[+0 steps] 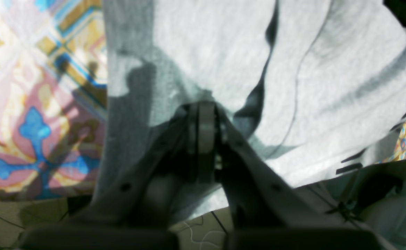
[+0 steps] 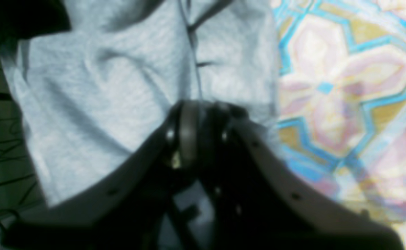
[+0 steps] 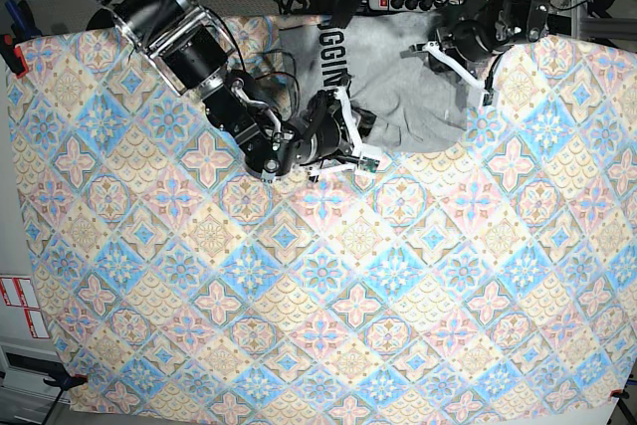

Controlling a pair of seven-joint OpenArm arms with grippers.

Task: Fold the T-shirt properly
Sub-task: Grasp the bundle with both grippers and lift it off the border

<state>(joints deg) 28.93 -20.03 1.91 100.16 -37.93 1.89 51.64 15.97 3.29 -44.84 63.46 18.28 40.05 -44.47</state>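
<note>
L gripper: jaws fully closed, tips pinched together on a fold of the T-shirt, grey cloth bunching and creasing away from the pinch. R gripper: jaws close together at the shirt's edge with cloth at the tips, but whether they actually clamp it I can't tell (wrist view is blurred).

In the base view the T-shirt lies crumpled at the far edge of the surface, near the middle, black block lettering showing on its left part. R gripper sits at the shirt's near-left edge, its arm reaching in from the far left. L gripper is at the shirt's right edge, far side. The tablecloth, pastel diamond pattern w/ blue, pink and yellow, covers the surface.
</note>
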